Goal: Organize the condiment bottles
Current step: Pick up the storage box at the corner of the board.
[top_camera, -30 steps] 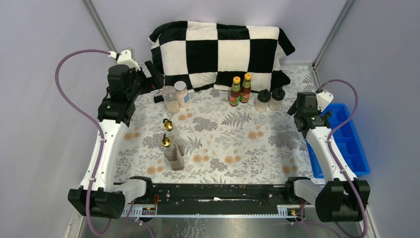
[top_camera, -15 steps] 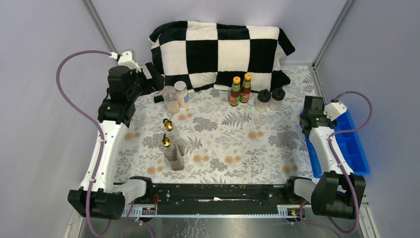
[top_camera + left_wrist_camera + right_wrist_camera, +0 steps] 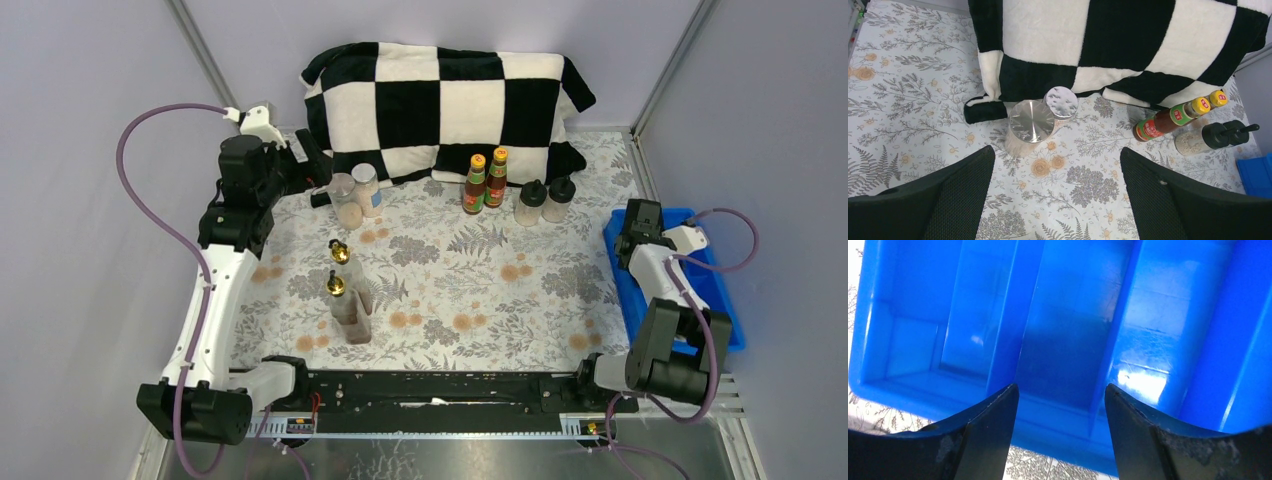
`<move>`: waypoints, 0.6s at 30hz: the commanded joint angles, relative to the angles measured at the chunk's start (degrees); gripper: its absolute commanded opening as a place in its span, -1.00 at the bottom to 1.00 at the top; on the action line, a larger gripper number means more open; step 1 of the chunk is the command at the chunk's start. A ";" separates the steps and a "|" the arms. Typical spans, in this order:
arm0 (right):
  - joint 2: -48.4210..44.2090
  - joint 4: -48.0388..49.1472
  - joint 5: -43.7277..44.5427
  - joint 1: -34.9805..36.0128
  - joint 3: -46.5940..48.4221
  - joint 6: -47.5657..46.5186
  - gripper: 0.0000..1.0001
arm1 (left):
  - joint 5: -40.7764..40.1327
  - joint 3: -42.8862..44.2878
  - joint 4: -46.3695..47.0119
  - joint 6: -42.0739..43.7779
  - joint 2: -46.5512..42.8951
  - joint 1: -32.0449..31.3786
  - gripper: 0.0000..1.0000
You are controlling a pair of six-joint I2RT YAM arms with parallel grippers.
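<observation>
Two grey-lidded jars (image 3: 354, 190) stand at the back left by the pillow; they also show in the left wrist view (image 3: 1031, 122). Two red-brown sauce bottles (image 3: 485, 182) with yellow caps and two black-capped shakers (image 3: 543, 201) stand at the back middle. Two gold-topped bottles (image 3: 342, 285) stand near the front left. My left gripper (image 3: 318, 165) is open and empty, above and just left of the jars (image 3: 1055, 195). My right gripper (image 3: 640, 228) is open and empty over the near-left edge of the blue tray (image 3: 1060, 405).
A black-and-white checkered pillow (image 3: 445, 105) lies along the back edge. The blue divided tray (image 3: 700, 290) sits at the right table edge, its compartments empty in the right wrist view (image 3: 1073, 315). A floral cloth (image 3: 470, 280) covers the table.
My right arm has shifted slightly, come down and turned at the left edge of the blue tray. My left arm has barely moved.
</observation>
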 commanded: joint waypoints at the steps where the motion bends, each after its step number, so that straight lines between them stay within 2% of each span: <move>1: 5.29 3.66 -2.36 -0.64 1.30 1.70 0.40 | 1.44 -0.98 0.52 0.60 -0.34 -0.07 0.98; 5: 9.94 4.36 -5.67 -1.17 2.04 2.99 0.28 | 1.21 -1.17 0.66 0.36 -0.33 -0.07 0.98; 9: 11.00 5.37 -7.66 -1.21 0.61 3.76 -0.05 | 1.11 -1.11 0.63 0.23 -0.57 -0.07 0.98; 11: 10.73 5.50 -8.05 -1.23 -0.15 3.82 -0.15 | 0.95 -1.26 0.68 0.08 -0.91 -0.07 0.98; 12: 10.47 5.49 -8.29 -1.23 -0.56 3.71 -0.24 | 1.01 -1.42 0.69 -0.13 -1.16 -0.07 0.98; 13: 10.08 5.50 -8.43 -1.23 -0.83 3.62 -0.41 | 1.09 -1.45 0.63 -0.31 -1.35 -0.07 0.98; 15: 8.99 5.02 -8.67 -1.23 -1.26 3.13 -0.97 | 1.43 -1.54 0.63 -0.68 -1.72 -0.07 0.98; 18: 6.01 3.31 -7.67 -1.23 -1.46 1.75 -1.00 | 1.70 -1.72 0.53 -1.30 -2.65 -0.07 0.98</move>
